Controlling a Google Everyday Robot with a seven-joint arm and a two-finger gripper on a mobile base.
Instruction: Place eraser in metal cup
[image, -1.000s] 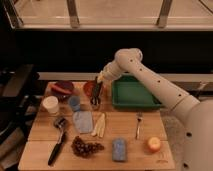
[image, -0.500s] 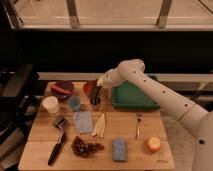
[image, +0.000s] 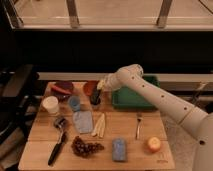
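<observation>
With my gripper (image: 96, 94) right over the metal cup (image: 95, 103), grip state impossible to tell, I'd centre on the rim so the eraser drops in cleanly.

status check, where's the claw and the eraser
Claw low over the metal cup, back centre of table. Eraser not separately visible. Orange bowl right behind the cup, light-blue cup just beside it.
</observation>
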